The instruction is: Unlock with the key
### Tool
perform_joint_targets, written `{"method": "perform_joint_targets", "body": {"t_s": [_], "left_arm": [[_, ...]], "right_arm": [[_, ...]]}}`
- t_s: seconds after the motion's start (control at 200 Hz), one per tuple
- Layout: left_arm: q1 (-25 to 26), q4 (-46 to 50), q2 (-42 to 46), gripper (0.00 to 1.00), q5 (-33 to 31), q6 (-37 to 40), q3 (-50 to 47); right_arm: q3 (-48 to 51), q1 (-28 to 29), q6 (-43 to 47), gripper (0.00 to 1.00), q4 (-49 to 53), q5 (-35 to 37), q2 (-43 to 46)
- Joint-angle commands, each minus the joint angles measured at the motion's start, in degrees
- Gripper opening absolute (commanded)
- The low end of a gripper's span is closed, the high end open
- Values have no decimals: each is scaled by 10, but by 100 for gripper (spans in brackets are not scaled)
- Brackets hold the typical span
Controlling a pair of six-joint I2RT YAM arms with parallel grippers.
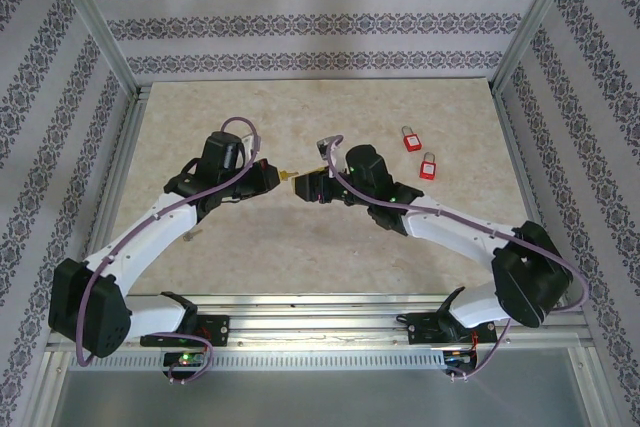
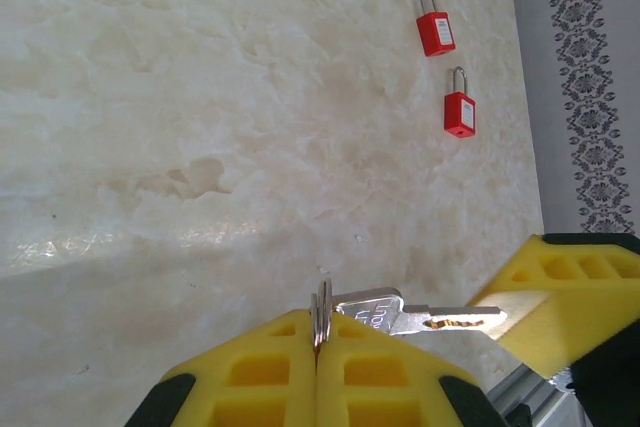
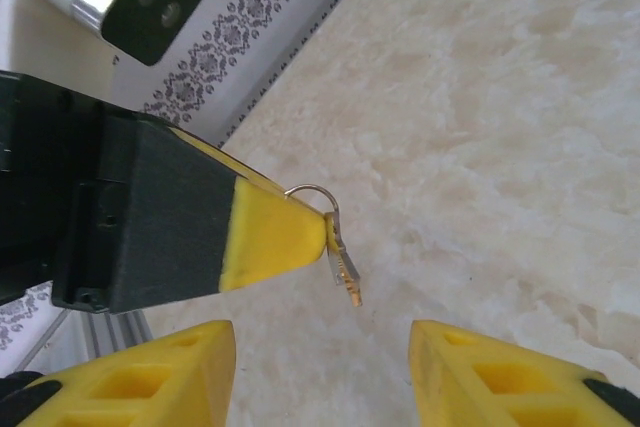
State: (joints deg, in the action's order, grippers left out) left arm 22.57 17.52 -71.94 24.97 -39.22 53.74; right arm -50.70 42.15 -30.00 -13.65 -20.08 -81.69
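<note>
A pale marble-patterned table [image 1: 300, 237] is seen from above, walled in by patterned wallpaper. Two arms are bent inward over its middle: the left arm [image 1: 150, 227] from the left, the right arm [image 1: 450, 227] from the right, so that their tips nearly meet.

The left gripper [image 1: 272, 177] [image 2: 318, 332] is seen with its yellow pads pressed flat together on the ring end of the key [image 1: 290, 175] [image 2: 400, 315] [image 3: 345, 269]. The key is held clear of the table, its blade jutting sideways toward the other arm.

The right gripper [image 1: 305, 187] [image 3: 322, 347] is shown with its jaws parted at a middling width and nothing between them. The key hangs just beyond the gap. In the left wrist view the blade's tip is seen against one of the right gripper's yellow fingers [image 2: 575, 292]; whether the two touch cannot be told.

Two red padlocks [image 1: 411, 139] [image 1: 428, 167] [image 2: 436, 32] [image 2: 460, 114] are laid flat near the table's far right, close together and well apart from both grippers.

A thin wire ring [image 3: 312, 192] is looped at the key's head.
</note>
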Motion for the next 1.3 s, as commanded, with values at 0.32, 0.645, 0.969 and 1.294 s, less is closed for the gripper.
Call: {"method": "perform_joint_targets", "body": {"t_s": [0.32, 0.645, 0.969, 1.294], "left_arm": [[19, 28, -18, 0, -3, 20, 29], [21, 30, -21, 0, 1, 26, 29], [22, 8, 0, 0, 12, 31, 7], [-13, -145, 108, 100, 93, 16, -94]], "right_arm": [[-40, 0, 5, 34, -34, -38, -40], [-38, -7, 2, 20, -29, -31, -53], [-35, -18, -13, 0, -36, -41, -54], [-25, -55, -17, 0, -9, -77, 1]]}}
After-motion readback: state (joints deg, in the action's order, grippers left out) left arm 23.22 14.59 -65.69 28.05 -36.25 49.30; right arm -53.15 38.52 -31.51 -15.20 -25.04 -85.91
